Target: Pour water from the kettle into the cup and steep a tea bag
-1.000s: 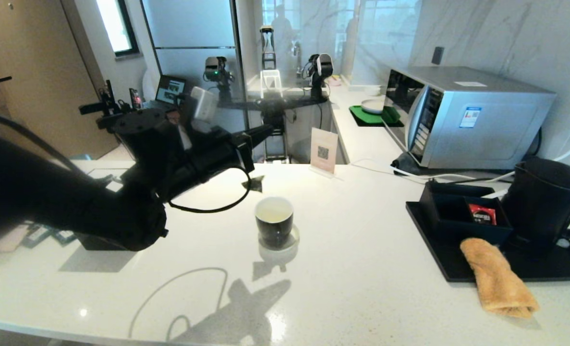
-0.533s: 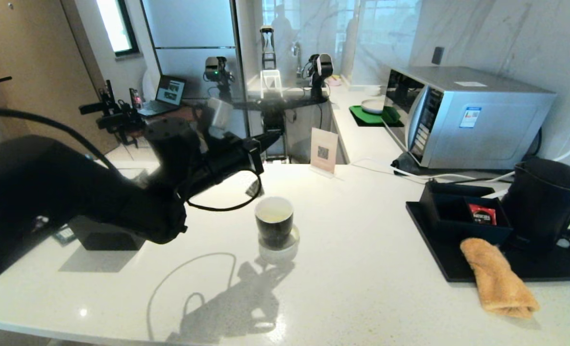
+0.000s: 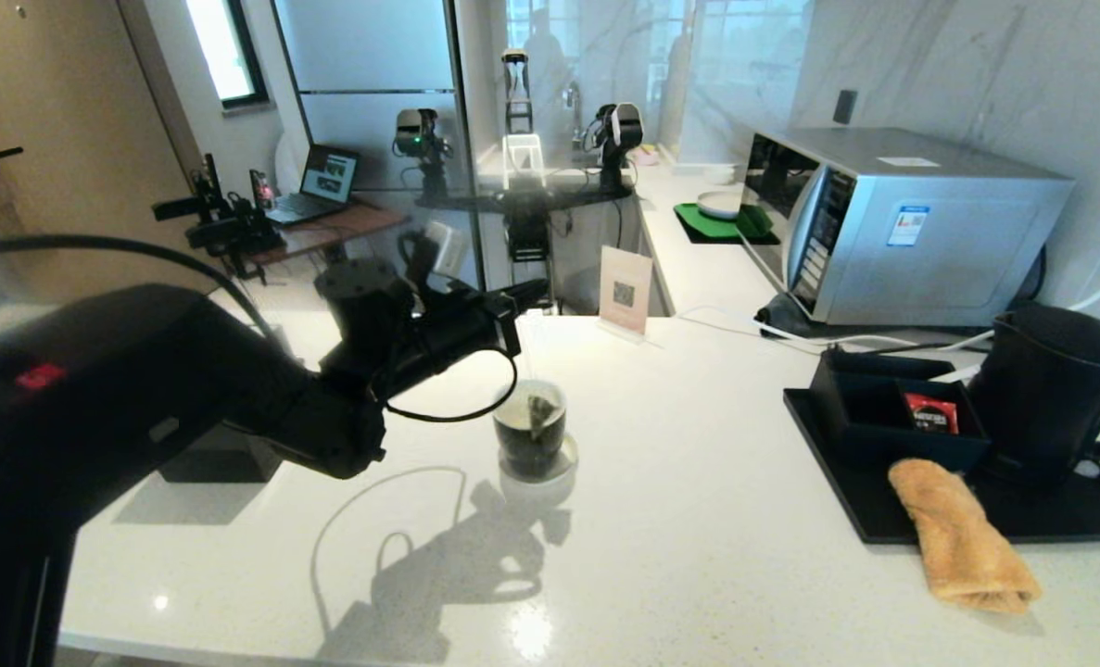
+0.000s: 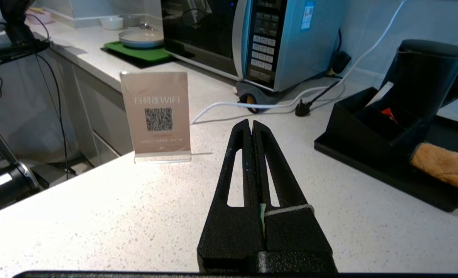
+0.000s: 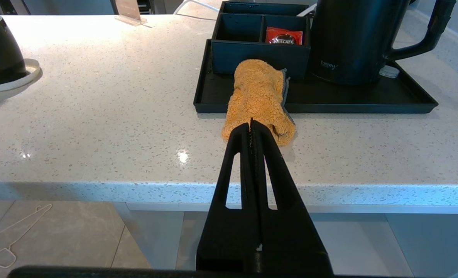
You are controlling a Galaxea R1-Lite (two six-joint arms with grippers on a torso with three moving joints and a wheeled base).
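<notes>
The black cup (image 3: 529, 443) stands on a white coaster mid-counter, with pale water (image 3: 516, 408) inside. A grey-green tea bag (image 3: 540, 413) hangs on its thin string at the cup's mouth; I cannot tell whether it touches the water. My left gripper (image 3: 536, 293) hovers above and just behind the cup. In the left wrist view this gripper (image 4: 250, 123) is shut, with the green tag pinched at the finger bases and the white string (image 4: 290, 210) draped over one finger. The black kettle (image 3: 1050, 389) stands on the tray at the right. My right gripper (image 5: 250, 122) is shut and empty, low in front of the counter edge.
A black tray (image 3: 892, 519) holds a divided box with a red packet (image 3: 929, 413) and an orange cloth (image 3: 962, 537) overhanging its front. A microwave (image 3: 902, 222) and a WiFi sign (image 3: 625, 289) stand at the back. A black box (image 3: 207, 461) sits to the left.
My left arm has swung right and forward. The tea bag moved from behind and left of the cup to hang at its mouth.
</notes>
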